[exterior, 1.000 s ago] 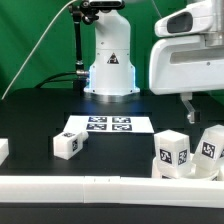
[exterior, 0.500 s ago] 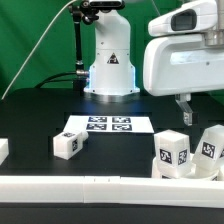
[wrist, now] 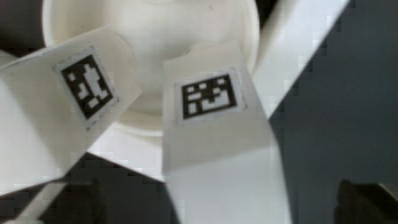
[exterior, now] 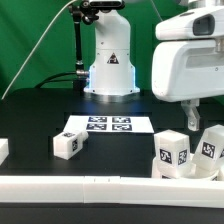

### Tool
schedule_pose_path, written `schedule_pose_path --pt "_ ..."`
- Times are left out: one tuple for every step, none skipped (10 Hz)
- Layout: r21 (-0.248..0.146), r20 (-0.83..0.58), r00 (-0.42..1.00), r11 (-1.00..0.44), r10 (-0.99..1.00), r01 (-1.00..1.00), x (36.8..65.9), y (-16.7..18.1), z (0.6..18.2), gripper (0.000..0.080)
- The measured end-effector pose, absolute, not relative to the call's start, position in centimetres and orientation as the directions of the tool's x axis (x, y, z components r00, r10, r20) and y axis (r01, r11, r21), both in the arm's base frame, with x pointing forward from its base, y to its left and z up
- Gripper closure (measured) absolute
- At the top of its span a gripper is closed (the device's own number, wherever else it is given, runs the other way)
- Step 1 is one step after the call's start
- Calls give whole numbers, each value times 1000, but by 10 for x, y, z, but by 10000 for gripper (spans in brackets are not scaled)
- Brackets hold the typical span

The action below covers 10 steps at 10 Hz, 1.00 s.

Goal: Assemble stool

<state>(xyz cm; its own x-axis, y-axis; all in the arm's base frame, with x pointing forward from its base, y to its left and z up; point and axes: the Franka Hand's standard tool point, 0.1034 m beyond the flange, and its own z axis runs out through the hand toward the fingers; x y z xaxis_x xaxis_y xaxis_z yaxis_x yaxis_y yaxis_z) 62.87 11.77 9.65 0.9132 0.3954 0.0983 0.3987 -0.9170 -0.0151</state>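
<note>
Starting with the exterior view: finds the gripper (exterior: 196,118) under the big white hand at the exterior view's right, hanging just above two upright legs. Shows only one light grey finger (exterior: 189,112) clearly here, so cannot tell the jaw spacing from this side. Places the nearer upright leg (exterior: 172,150) and the farther upright leg (exterior: 210,146) side by side, tags toward the camera, both at the seat (exterior: 190,172), whose white body peeks over the front border bar (exterior: 100,186); cannot tell whether standing on it or fixed into it. Notes a third leg (exterior: 68,145) lying on its side on the black table (exterior: 30,120), just beside the marker board (exterior: 105,125) and well apart from the seat. Catches another white part (exterior: 3,150) cut off at the exterior view's left edge, too little of it showing to name. Puts the robot base (exterior: 110,60) behind the marker board, against a green backdrop (exterior: 40,40).

Turning to the wrist view: fills much of the picture with the round seat (wrist: 178,40), seen close from above, plus two tagged legs rising toward the lens, the middle leg (wrist: 222,150) and the side leg (wrist: 71,100) leaning apart from each other. Makes out blurred dark fingertips (wrist: 365,200) on either side of the middle leg, spread wide and clamped on nothing; cannot tell whether either pad touches that leg
</note>
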Motion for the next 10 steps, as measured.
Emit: schedule_pose_path --pt "-15 98 915 -919 391 394 628 119 95 150" --pt "-12 103 915 -919 390 394 628 118 93 150" --pt "-12 102 915 -920 389 392 628 117 92 150" --pt "-12 101 916 -920 388 391 628 116 92 150" --pt "-12 100 916 -921 387 390 628 116 91 150" --pt "-12 99 917 -921 387 390 627 115 91 150" --pt "-12 98 917 -921 387 390 626 115 90 150" --pt "-12 97 917 -920 388 391 626 114 89 150" --pt "-12 96 918 -921 386 389 626 113 88 150" --pt "-12 94 919 -923 383 386 626 111 87 150"
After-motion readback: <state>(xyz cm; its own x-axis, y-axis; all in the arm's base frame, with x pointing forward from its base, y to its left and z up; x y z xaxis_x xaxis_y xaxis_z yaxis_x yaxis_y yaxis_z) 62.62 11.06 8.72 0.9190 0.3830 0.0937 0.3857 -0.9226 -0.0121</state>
